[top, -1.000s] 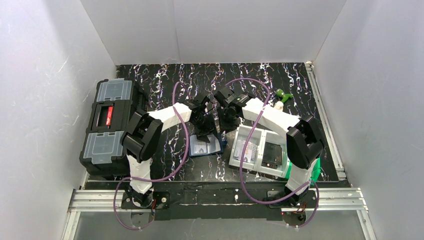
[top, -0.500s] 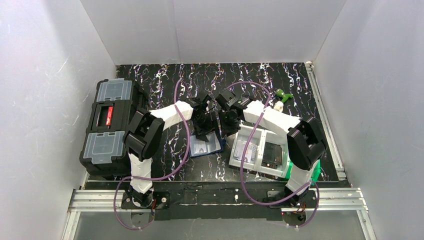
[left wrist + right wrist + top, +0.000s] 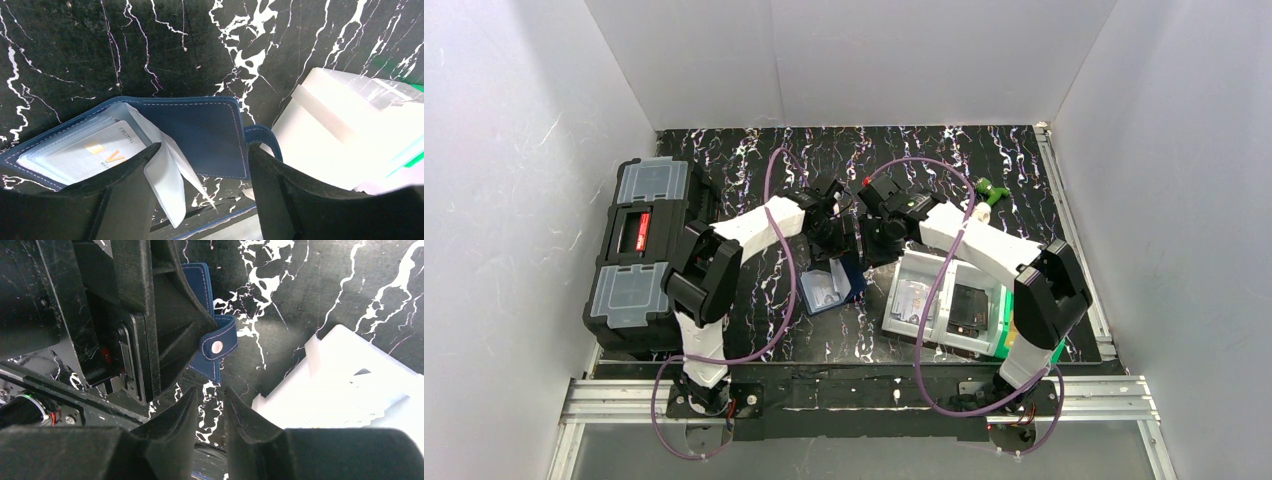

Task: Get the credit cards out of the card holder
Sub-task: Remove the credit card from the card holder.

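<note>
Card holder (image 3: 829,290) in the overhead view: it lies opened flat on the black marbled table (image 3: 924,150), pale sleeves uppermost, just beside the left wall of a grey compartment tray (image 3: 894,320). The left gripper (image 3: 834,252) hangs directly over it and the right gripper (image 3: 876,245) over its right edge; from this height neither pincer's spread can be read. Left wrist view: the navy cover is folded out, and a stack of clear sleeves (image 3: 75,150) fills the left half, the top one showing a pale credit card (image 3: 97,152) with gold lettering. One loose sleeve leaf (image 3: 170,190) droops against the inner face of the left-hand finger. The jaws stand wide apart over the holder and pinch nothing. Right wrist view: the snap tab (image 3: 216,346) curls up from the holder's edge, with the left gripper's black body just beside it. The right gripper's fingers are drawn nearly together, leaving a narrow empty slit, and sit near the tab but apart from it. Handling, as a judgement: the holder looks light and limp, so it would probably lift or slide with any pull unless pinned by its cover or tab. The sleeves look slick and floppy and would buckle if gripped. The card is likely thin, stiff and smooth, best taken by whichever edge shows at its sleeve's mouth. Which side that mouth faces cannot be made out here.
</note>
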`<action>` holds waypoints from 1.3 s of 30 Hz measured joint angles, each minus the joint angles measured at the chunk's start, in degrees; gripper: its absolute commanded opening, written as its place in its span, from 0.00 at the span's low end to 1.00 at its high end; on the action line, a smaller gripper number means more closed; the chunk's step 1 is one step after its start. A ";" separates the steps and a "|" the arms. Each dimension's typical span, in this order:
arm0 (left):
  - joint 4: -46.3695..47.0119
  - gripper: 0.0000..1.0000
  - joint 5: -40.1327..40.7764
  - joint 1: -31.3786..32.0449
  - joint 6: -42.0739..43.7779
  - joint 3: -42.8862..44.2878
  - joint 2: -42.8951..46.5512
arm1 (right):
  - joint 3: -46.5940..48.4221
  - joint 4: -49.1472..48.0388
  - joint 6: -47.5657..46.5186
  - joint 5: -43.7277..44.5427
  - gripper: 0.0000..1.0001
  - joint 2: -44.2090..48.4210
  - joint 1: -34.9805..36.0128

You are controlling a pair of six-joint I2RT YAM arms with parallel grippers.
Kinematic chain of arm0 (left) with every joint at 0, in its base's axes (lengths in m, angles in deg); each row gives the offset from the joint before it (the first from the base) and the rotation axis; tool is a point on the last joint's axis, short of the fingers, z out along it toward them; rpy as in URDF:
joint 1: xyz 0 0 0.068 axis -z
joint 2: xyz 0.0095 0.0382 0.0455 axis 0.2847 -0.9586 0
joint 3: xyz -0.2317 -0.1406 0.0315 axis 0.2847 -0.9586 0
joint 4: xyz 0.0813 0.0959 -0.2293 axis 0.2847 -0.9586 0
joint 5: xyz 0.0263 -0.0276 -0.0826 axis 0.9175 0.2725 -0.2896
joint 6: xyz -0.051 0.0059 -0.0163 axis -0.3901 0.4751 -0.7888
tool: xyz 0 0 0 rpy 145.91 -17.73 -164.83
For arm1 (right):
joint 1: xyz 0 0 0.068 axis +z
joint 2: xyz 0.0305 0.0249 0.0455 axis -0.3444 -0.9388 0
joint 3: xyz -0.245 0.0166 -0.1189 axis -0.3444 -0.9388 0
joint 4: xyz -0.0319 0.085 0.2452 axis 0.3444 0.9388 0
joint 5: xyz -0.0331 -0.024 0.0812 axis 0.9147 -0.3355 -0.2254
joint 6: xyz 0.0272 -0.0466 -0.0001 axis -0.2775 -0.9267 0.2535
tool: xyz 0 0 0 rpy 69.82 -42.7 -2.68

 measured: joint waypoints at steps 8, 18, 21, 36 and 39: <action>-1.37 0.47 -2.34 -0.24 1.17 1.73 0.64 | -1.86 -2.30 -0.57 -1.63 0.30 1.24 1.68; -2.00 0.33 -9.49 -0.65 3.05 6.47 -3.25 | -5.50 -7.22 -2.22 -4.62 0.26 2.99 2.41; -2.09 0.32 -10.73 -0.83 3.32 6.49 -6.29 | -5.55 -8.07 -2.72 -5.26 0.26 2.94 2.43; -4.69 0.50 -10.08 -5.43 6.21 6.39 -2.05 | -4.77 -8.79 -5.13 -5.19 0.40 2.55 7.08; -6.40 0.53 -8.38 -7.56 7.04 6.43 2.24 | -2.19 -8.11 -5.66 -4.08 0.44 1.45 9.07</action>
